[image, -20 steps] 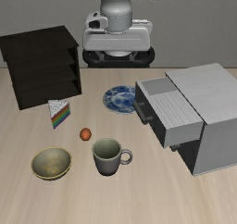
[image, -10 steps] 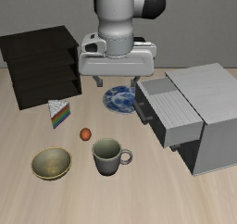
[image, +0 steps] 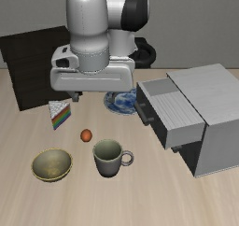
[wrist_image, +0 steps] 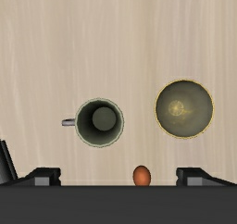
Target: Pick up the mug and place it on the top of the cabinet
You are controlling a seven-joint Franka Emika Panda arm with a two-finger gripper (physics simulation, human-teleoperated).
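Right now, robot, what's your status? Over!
Gripper open, empty, above table. Mug upright, untouched. Small orange ball near it, not touching.

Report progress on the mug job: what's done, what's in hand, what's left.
Done: nothing yet. The mug stands on the table, not gripped.
In hand: the approach. The jaws hang open above the table, with the mug just ahead of them in the wrist view.
Left: grip the mug, lift it and set it on the cabinet, whose top is bare.

Glossy white-grey arm [image: 93,24], boxy pale wrist, dark fingers [wrist_image: 44,176]
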